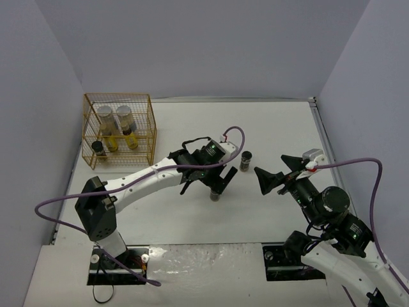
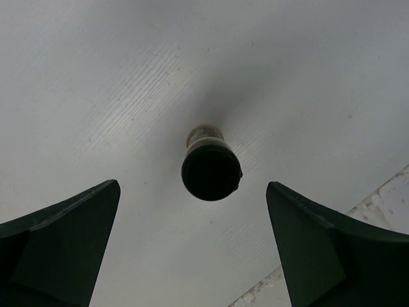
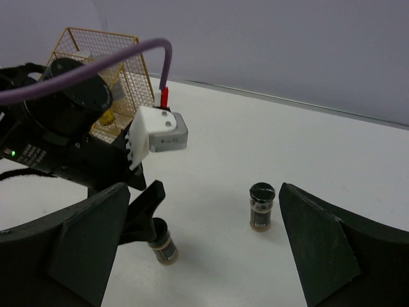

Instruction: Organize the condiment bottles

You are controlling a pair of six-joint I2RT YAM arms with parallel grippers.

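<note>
Upright on the table (image 1: 275,128), one black-lidded jar (image 1: 215,194) has a second dark jar (image 1: 246,160) at its one o'clock. The wire basket (image 1: 118,95), at ten o'clock, holds two silver-lidded jars (image 1: 104,118), two yellow bottles (image 1: 131,139) and a third dark jar (image 1: 98,147).

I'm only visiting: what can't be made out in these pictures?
Top view: the left gripper covers most of the short dark jar beneath it.
Left wrist view: that jar's black lid hides most of its body.
Right wrist view: the left arm blocks much of the wire basket.
Top view: labels on the bottles are unreadably small.
</note>
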